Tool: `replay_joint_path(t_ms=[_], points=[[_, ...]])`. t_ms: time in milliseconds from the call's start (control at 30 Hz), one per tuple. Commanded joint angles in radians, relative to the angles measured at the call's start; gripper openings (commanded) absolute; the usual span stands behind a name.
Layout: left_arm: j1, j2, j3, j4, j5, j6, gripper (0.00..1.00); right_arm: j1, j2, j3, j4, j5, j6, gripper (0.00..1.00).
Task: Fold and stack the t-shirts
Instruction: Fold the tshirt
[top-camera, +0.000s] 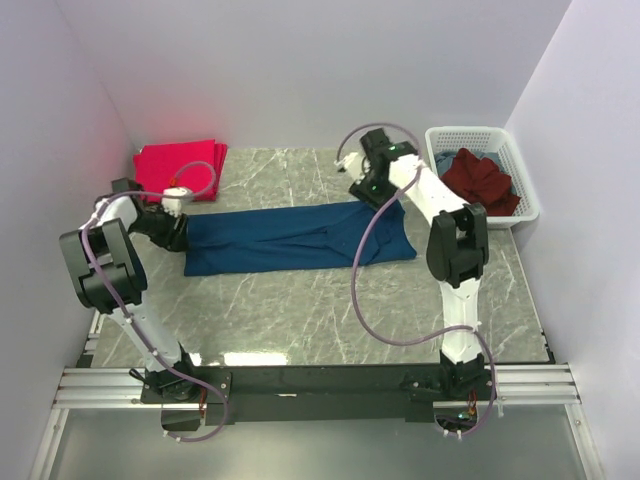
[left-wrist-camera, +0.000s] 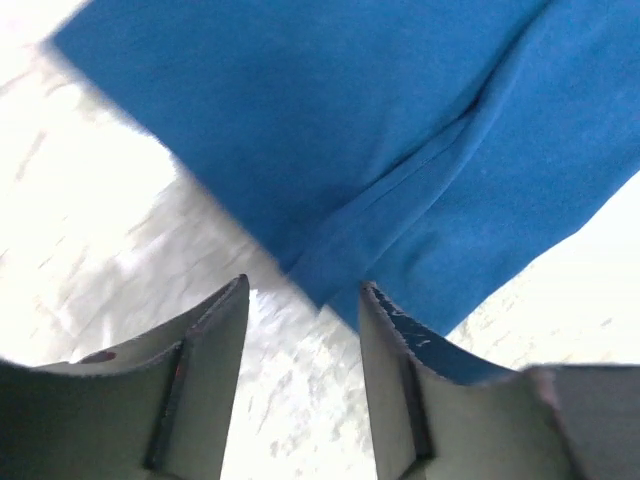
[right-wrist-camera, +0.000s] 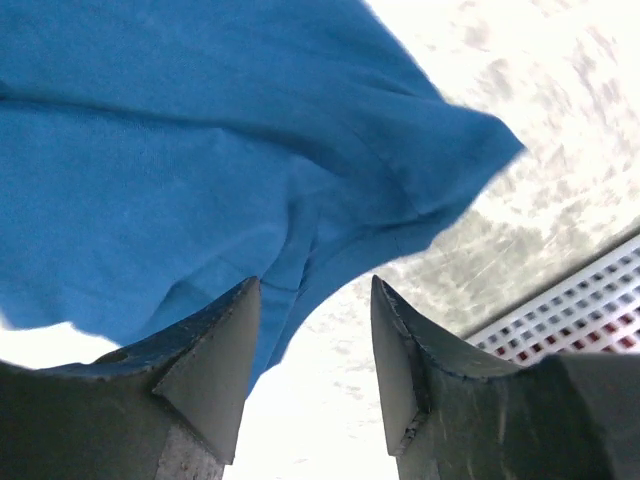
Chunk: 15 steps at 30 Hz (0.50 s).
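Hovering over the navy t-shirt (top-camera: 300, 238), a long band running left to right across mid-frame in the top view. My left gripper (left-wrist-camera: 304, 285) sits at its left end, my right gripper (right-wrist-camera: 314, 282) near its upper right edge. Both are parted about halfway, holding nothing.

Robot lab cell. Left arm (top-camera: 105, 265), right arm (top-camera: 455, 245) on aluminium rail (top-camera: 320, 383). Marble-look table (top-camera: 300, 310), white walls (top-camera: 300, 60) on 3 sides.
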<state>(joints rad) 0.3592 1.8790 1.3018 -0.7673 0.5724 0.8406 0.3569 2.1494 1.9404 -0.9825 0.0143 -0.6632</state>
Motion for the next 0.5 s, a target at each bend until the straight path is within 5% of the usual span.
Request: replay_joint_path(t_ms=[0,267,467], points=[[0.073,-0.012,0.060,-0.059,0.090,-0.055,0.54,-0.113,-0.032,0.124,-0.126,-0.127,0.118,0.56],[0.126,-0.083,-0.099,-0.104,0.156,-0.126,0.62,-0.274,-0.129,-0.089,-0.189,-0.424,0.276,0.51],[0.124,-0.087,-0.168,-0.032,0.173,-0.228,0.71,-0.297,-0.180,-0.274,-0.073,-0.450,0.310,0.50]])
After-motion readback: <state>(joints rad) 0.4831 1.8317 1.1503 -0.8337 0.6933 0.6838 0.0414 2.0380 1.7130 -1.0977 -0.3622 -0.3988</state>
